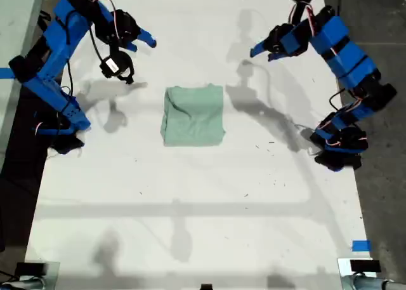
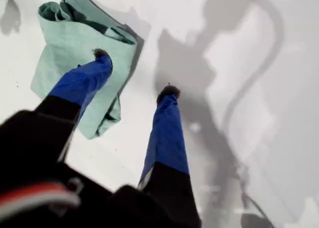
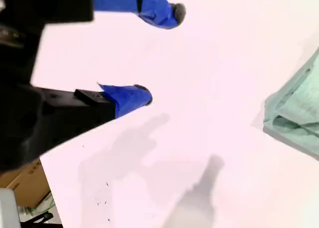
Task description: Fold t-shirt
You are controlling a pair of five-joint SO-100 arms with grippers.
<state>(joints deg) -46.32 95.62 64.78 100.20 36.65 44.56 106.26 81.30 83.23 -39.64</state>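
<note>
White table (image 1: 190, 195), blue tape (image 1: 360, 245), cardboard box (image 3: 22, 185).

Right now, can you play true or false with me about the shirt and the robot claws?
1. The t-shirt is folded into a small bundle on the table. True.
2. My first claw is squeezing the shirt. False: it is open and holds nothing.
3. My second claw is open. True.
4. The shirt is bright red. False: it is pale green.
5. A claw in the exterior view rests on the shirt. False: both are off to the sides.
</note>
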